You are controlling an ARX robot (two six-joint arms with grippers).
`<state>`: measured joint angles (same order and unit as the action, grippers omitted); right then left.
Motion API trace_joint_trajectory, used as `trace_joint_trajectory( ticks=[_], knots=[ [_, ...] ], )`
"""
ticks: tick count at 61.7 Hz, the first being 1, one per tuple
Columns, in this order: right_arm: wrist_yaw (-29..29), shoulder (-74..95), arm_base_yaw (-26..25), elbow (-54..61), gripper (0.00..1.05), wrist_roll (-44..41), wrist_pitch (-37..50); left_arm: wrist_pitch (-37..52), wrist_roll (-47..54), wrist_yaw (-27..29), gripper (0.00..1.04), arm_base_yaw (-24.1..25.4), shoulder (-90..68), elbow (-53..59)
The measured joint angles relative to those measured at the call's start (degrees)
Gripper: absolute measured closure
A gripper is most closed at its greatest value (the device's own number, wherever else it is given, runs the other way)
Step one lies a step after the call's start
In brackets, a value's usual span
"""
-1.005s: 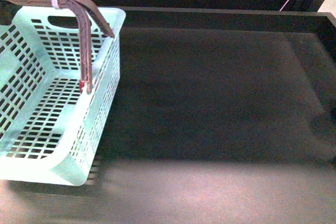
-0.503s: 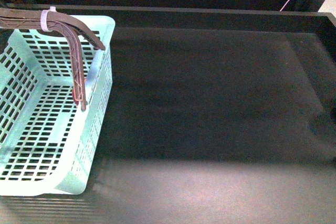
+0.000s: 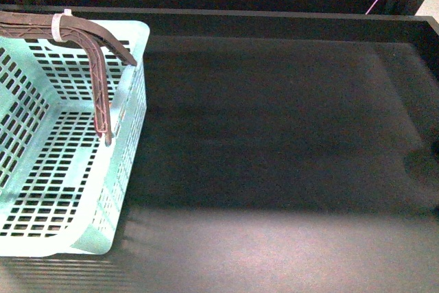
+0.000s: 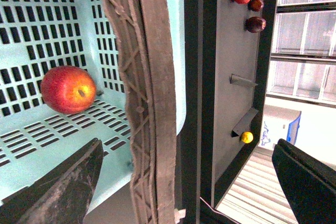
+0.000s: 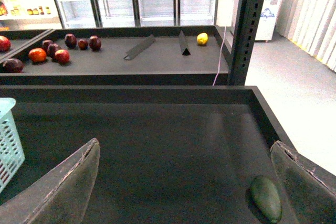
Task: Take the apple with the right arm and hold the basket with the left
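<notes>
Large pale mint-blue slotted plastic shopping basket (image 3: 65, 169) resting on the dark tray surface (image 3: 274, 135) at the left of the front view, upright, nearest corner toward the camera. Two curved brown-mauve handles (image 3: 96, 39) raised together over the basket, bound by a white band (image 3: 58, 27). Left gripper (image 4: 184, 177) poised above the basket at the handles, jaws spread wide, one finger (image 4: 63, 187) over the basket floor, the other (image 4: 310, 182) well clear; the handles between them, not yet gripped. Right gripper (image 5: 189, 182) held over the bare tray, jaws likewise wide apart, gripping nothing. Round red apple with a yellowish patch (image 4: 68, 88) lying on the basket floor near a slotted wall. Dark green oblong object (image 5: 265, 198) on the tray near its right wall. Small yellow lemon (image 5: 202, 39) on the far shelf.
</notes>
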<state>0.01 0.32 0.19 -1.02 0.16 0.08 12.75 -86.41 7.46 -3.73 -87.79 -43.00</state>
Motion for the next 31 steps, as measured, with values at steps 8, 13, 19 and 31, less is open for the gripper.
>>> trace_joint_trajectory(
  ticks=[8,13,19,31],
  knots=[
    [0.0,0.0,0.0,0.0,0.09,0.0,0.0,-2.0,0.1,1.0,0.07,-0.5,4.5,1.7],
    [0.0,0.0,0.0,0.0,0.09,0.0,0.0,8.0,8.0,-1.4,0.14,-0.3,3.7,4.9],
    [0.0,0.0,0.0,0.0,0.09,0.0,0.0,33.3,37.0,-4.3,0.32,0.0,3.1,15.0],
    [0.0,0.0,0.0,0.0,0.09,0.0,0.0,45.6,80.1,-7.3,0.76,3.3,12.8,26.4]
  ],
)
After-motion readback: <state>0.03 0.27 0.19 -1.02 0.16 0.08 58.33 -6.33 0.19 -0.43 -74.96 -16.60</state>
